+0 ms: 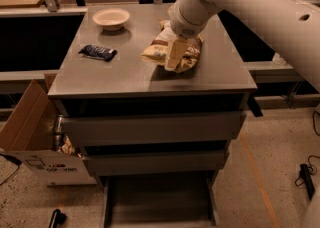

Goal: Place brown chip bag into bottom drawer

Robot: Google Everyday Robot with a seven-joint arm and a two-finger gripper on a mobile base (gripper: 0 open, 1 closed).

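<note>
The brown chip bag (159, 47) lies crinkled on the grey cabinet top (120, 74), right of centre. My gripper (176, 54) hangs from the white arm that comes in from the upper right, and it is down over the middle of the bag, covering part of it. The bottom drawer (159, 202) is pulled out at the foot of the cabinet, a wide shallow grey tray with nothing showing inside. The two grey drawers above it stick out only slightly.
A cream bowl (111, 18) stands at the back left of the cabinet top. A small dark blue wrapped bar (98, 52) lies in front of it. An open cardboard box (35, 137) stands on the floor to the left. Cables lie on the floor at right.
</note>
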